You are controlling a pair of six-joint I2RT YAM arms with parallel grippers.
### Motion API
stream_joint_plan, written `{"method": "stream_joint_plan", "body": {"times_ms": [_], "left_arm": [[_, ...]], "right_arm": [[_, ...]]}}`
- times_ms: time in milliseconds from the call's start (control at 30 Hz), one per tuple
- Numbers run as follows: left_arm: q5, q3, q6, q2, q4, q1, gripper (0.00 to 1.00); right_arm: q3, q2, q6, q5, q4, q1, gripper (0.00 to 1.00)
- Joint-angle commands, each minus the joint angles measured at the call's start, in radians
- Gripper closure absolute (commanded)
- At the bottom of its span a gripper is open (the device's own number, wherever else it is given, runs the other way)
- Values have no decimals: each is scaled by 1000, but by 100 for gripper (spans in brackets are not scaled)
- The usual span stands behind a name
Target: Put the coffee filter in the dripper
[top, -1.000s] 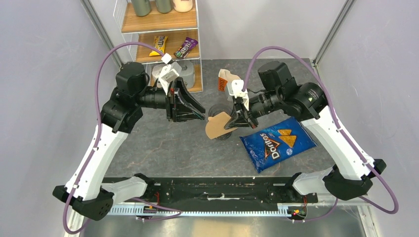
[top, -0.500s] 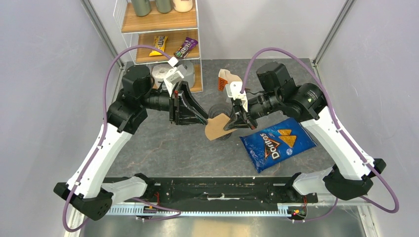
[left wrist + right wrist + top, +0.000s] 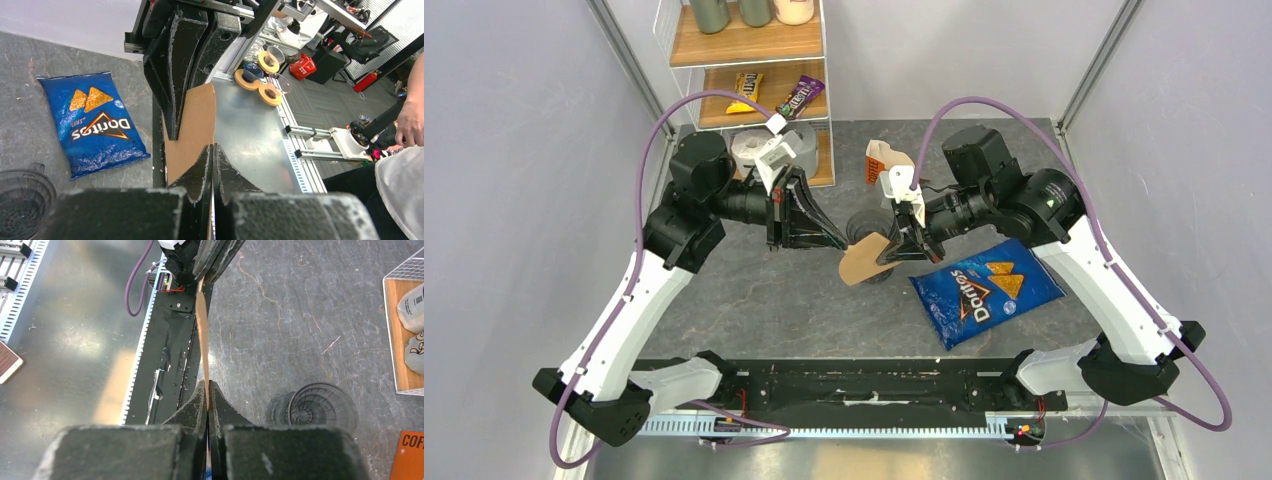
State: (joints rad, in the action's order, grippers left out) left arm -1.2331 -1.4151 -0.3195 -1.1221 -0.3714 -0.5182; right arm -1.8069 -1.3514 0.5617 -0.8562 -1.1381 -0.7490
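Observation:
The coffee filter, a flat tan paper fan, hangs in my right gripper, which is shut on its edge, high above and in front of the dripper. In the right wrist view the filter runs edge-on from my right gripper up to the left gripper's tips. My left gripper is shut, its tips against the filter's free edge. The dark ribbed dripper stands on the table, seen in the left wrist view and the right wrist view.
A blue Doritos bag lies right of the dripper. The orange-and-white filter packet stands behind it. A wire shelf with snacks, bottles and grey rolls stands at the back left.
My left gripper has closed and moved right and slightly forward until its tips meet the filter. The right gripper and filter have barely moved.

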Motion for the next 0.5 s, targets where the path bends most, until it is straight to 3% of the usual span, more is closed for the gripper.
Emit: {"method": "stream_joint_plan", "body": {"times_ms": [0,100,300,467], "left_arm": [[-32,12,-49,15,52,2,98],[-36,22,-43,19,53,2,98],[-37,28,-40,24,54,3,85],[-31,30,-72,16,83,3,98]], "right_arm": [[1,6,0,8,3,-8,100],[-2,3,-6,8,4,-9,100],[4,8,-1,9,3,-8,100],[7,9,11,11,-1,-10,100]]}}
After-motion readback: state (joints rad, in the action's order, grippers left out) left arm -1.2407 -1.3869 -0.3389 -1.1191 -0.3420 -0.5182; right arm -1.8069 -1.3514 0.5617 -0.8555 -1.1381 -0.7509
